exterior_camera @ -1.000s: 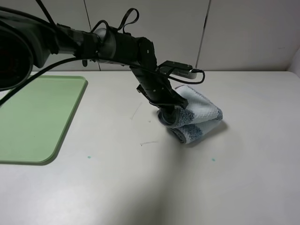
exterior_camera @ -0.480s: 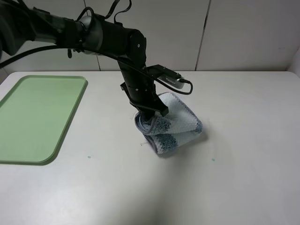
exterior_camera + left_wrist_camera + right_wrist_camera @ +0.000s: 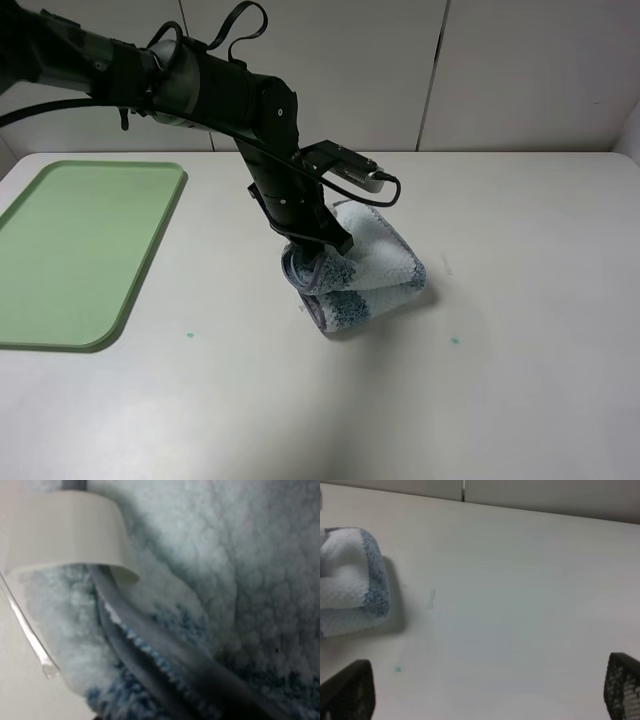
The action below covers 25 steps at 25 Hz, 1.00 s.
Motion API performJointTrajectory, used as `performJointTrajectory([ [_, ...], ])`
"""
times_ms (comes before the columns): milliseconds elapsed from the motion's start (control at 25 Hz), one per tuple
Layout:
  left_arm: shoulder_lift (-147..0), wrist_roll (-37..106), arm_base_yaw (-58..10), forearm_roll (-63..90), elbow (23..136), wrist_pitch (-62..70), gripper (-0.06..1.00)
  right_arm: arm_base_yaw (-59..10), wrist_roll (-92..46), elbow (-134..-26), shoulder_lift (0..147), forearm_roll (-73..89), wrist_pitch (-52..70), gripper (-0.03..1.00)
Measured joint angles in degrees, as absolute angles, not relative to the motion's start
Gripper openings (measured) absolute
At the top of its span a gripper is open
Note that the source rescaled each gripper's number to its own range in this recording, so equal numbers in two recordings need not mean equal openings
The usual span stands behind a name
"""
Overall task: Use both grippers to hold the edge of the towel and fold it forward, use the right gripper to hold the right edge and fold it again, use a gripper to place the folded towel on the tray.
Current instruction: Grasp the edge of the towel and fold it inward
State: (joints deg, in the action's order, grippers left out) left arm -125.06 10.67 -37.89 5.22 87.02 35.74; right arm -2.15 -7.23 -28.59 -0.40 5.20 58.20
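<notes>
The towel (image 3: pixel 372 268), folded into a thick blue-and-white bundle, is held in my left gripper (image 3: pixel 314 248) near the middle of the table. That gripper is shut on the bundle's left end. I cannot tell whether the lower fold touches the tabletop. In the left wrist view, fluffy cloth (image 3: pixel 240 575) fills the frame and the grey hem edge (image 3: pixel 165 655) runs across it. The pale-green tray (image 3: pixel 70 250) lies at the far left, well apart from the towel. My right gripper (image 3: pixel 485 695) stands open over bare table, its fingertips (image 3: pixel 350 692) wide apart. The towel (image 3: pixel 350 595) lies off to one side of it.
A white table (image 3: pixel 520 350) carries everything, with a panelled wall (image 3: pixel 520 70) behind it. Small teal specks (image 3: pixel 455 341) mark the surface. The left arm and its cables (image 3: pixel 150 80) stretch over the tray's far corner.
My left gripper has carried the folded towel leftward and slightly toward the front, closer to the tray. The grip has stayed shut throughout.
</notes>
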Motion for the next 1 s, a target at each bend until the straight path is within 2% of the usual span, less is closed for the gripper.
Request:
performJointTrajectory([
  [120,-125.1,10.2,-37.9,5.2,87.0,34.9,0.18,-2.1,-7.2,-28.6,-0.4,5.2,58.2,1.00],
  [200,-125.1,10.0,-37.9,5.3,87.0,34.1,0.26,-2.1,-7.2,-28.6,-0.4,5.3,58.2,1.00],
  [240,-125.1,9.9,-37.9,5.7,87.0,33.8,0.34,-2.1,-7.2,-28.6,-0.4,5.3,58.2,1.00],
  [400,-125.1,9.7,-37.9,8.5,87.0,32.1,0.82,-2.1,-7.2,-28.6,-0.4,5.3,58.2,1.00],
  [480,-125.1,9.7,-37.9,9.2,87.0,31.0,0.93,-2.1,-7.2,-28.6,-0.4,5.3,58.2,1.00],
  [560,-124.8,9.6,-37.9,11.0,87.0,30.8,0.97,-2.1,-7.2,-28.6,-0.4,5.3,58.2,1.00],
  [760,-121.3,6.5,-37.9,13.1,86.8,30.7,1.00,-2.1,-7.2,-28.6,-0.4,5.3,58.2,1.00],
  [1000,-116.5,-7.9,-37.9,11.0,86.8,32.9,1.00,-2.1,-7.2,-28.6,-0.4,5.3,58.2,1.00],
])
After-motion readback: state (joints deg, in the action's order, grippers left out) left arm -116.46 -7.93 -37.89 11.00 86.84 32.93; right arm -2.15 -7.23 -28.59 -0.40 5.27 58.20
